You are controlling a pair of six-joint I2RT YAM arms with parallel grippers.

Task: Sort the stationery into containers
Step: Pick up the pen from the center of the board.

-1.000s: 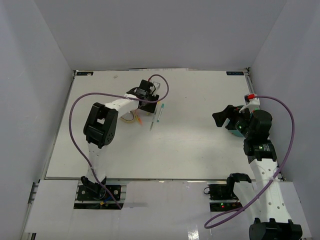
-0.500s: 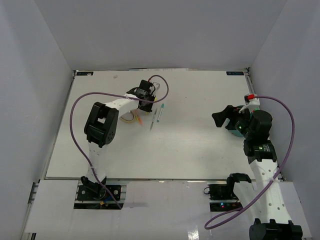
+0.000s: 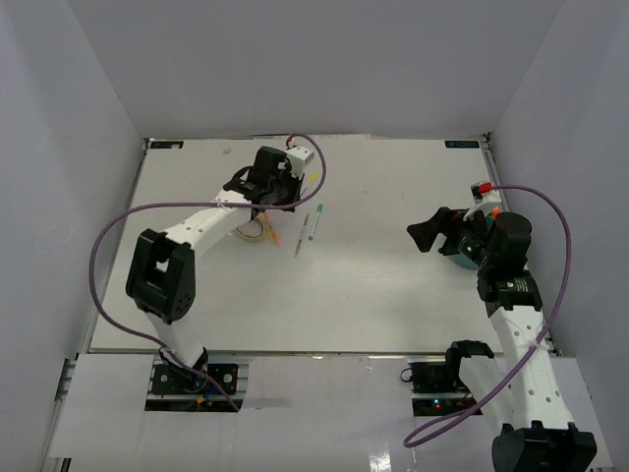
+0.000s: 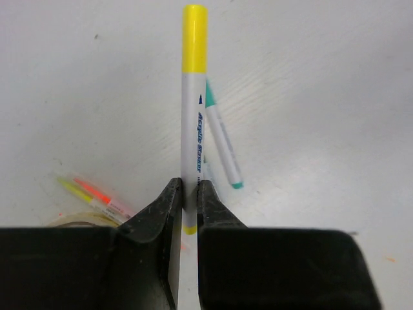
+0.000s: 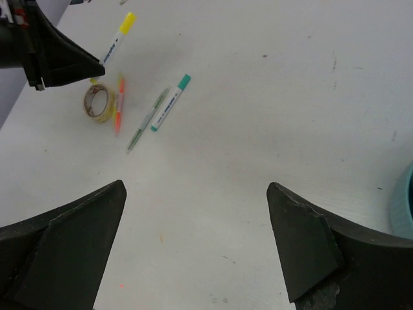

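Observation:
My left gripper (image 3: pixel 292 187) is shut on a white marker with a yellow cap (image 4: pixel 193 97) and holds it above the table; it also shows in the right wrist view (image 5: pixel 121 33). Below it lie a teal-capped white marker (image 4: pixel 222 145) (image 3: pixel 314 218), a thin green pencil (image 5: pixel 145 123), an orange highlighter (image 5: pixel 119 103) and a beige loop (image 5: pixel 98 103) (image 3: pixel 254 231). My right gripper (image 3: pixel 428 234) is open and empty, at the right, next to the teal cup (image 3: pixel 460 258), whose rim shows at the right wrist view's edge (image 5: pixel 403 206).
White table (image 3: pixel 373 295) inside grey walls. The purple cables of both arms loop over the table. The loose stationery is grouped at the back left of centre.
My left arm has swung its elbow to the left and its gripper has risen above the items on the table. My right gripper has edged slightly left.

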